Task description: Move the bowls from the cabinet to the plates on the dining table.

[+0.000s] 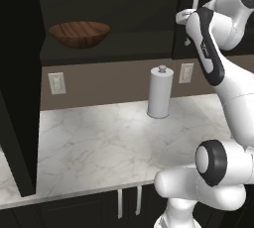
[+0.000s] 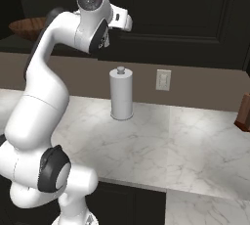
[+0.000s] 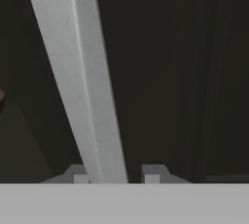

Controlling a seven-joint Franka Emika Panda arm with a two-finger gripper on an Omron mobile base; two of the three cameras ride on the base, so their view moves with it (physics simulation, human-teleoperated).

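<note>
One wooden bowl [image 1: 79, 34] sits on the open cabinet [image 1: 114, 4] shelf at our ten o'clock, unmoved. Our fingers [image 3: 115, 174] straddle the silver handle [image 3: 78, 82] of the right door, narrowly apart. Nothing is delivered yet.

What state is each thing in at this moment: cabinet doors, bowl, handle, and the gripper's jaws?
Left cabinet door: swung open.
Right cabinet door: closed.
Wooden bowl: upright on the cabinet shelf, untouched.
Silver bar handle: between the jaws.
Gripper: at the right door's handle, jaws open either side of it.
Paper towel roll: upright on the counter.
</note>
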